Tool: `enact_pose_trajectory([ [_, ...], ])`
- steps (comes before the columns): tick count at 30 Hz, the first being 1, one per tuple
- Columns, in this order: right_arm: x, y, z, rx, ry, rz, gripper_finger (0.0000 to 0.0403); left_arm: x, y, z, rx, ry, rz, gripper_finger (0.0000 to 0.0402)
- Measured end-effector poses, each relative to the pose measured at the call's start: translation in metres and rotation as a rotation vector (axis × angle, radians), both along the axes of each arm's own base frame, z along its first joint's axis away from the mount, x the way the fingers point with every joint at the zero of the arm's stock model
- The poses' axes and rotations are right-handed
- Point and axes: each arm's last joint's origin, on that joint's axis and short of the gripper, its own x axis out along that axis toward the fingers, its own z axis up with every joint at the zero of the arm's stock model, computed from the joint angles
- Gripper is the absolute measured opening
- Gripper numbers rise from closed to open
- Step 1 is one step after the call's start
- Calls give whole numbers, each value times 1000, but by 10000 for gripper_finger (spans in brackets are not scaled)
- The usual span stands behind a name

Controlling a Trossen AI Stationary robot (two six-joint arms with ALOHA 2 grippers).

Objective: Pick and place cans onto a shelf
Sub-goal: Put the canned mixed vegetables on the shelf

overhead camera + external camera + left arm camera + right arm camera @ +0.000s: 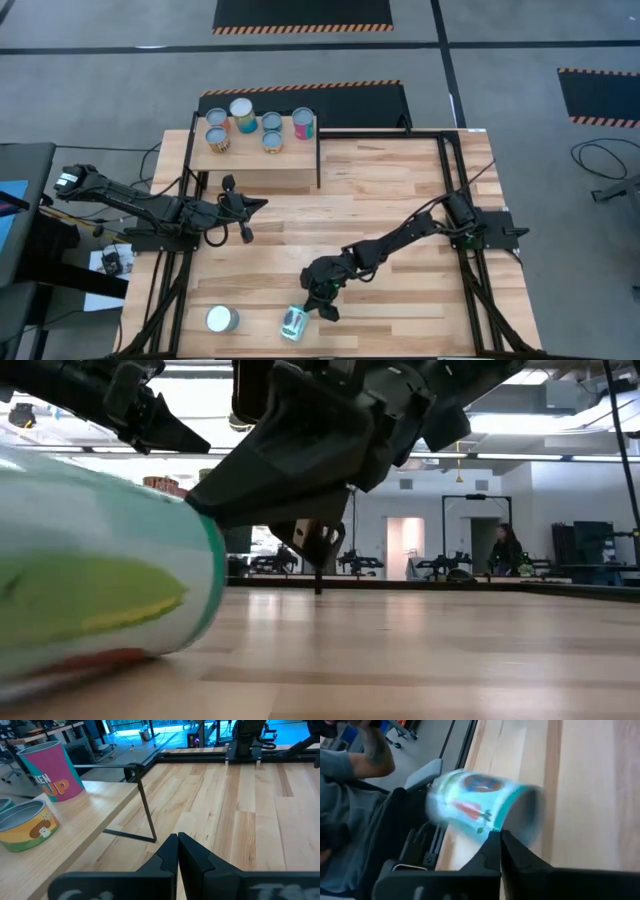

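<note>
We find the teal-labelled metal can (294, 322) toppled at the table's near edge; the right gripper (321, 304), fingers closed and empty, beside it; smooth, round, rolls easily; grasp across its sides.

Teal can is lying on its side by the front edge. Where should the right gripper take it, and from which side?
Take the teal can across the middle of its label, coming straight down, fingers either side of its curved wall. It lies tipped over, so its ends face sideways. The right gripper is shut beside it, holding nothing.
</note>
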Motion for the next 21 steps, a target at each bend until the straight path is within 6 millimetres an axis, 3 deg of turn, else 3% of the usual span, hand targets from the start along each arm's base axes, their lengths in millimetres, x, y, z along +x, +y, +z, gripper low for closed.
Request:
enact_pose_trajectory([
  [6, 0, -7, 7, -34, -18, 13, 11, 0, 0, 0, 0, 0, 0, 1],
  [15, -17, -23, 62, -157, -77, -13, 10, 0, 0, 0, -13, -6, 4, 1],
  [18, -20, -24, 70, -199, -80, -72, 31, 0, 0, 0, -13, -6, 4, 1],
  [21, -18, -18, 63, -199, -88, -72, 78, 0, 0, 0, -13, -6, 4, 1],
])
